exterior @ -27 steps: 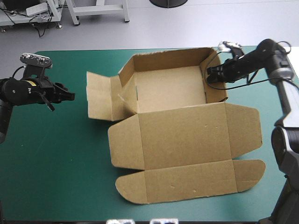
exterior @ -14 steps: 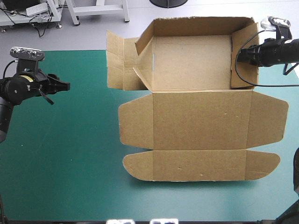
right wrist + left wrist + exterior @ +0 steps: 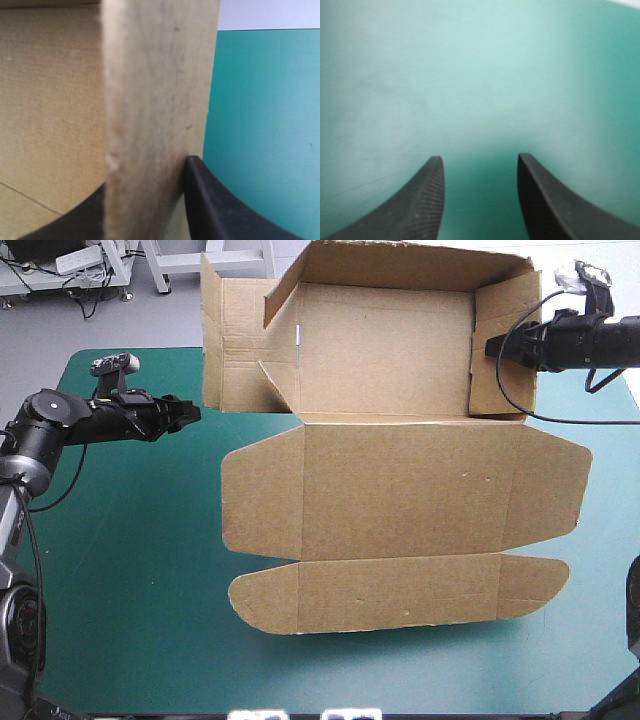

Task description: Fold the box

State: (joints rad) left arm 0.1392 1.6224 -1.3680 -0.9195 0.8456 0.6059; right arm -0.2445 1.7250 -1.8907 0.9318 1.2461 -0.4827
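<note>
Teal-green cover (image 3: 110, 590), box pinched at one wall

Nearest me the lid (image 3: 400, 490) lies flat. Beyond it the brown box (image 3: 385, 340) has its walls raised. Farther right, the right gripper (image 3: 492, 345) clamps the right wall (image 3: 505, 360), fingers nearly closed on board. At left, the left gripper (image 3: 190, 412) is parted and empty, beside the left flap (image 3: 228, 340). Board looks light and stiff; grip edges near creases.

The right gripper (image 3: 492, 344) is gripping the right wall of the brown box (image 3: 400, 490), whose open tray is reaching past the far edge of the teal-green cover (image 3: 120, 570) while its lid is spreading flat toward the near edge. The left gripper (image 3: 192, 412) is hovering over the cover, pointing at the box's loose left flap just beside it
</note>
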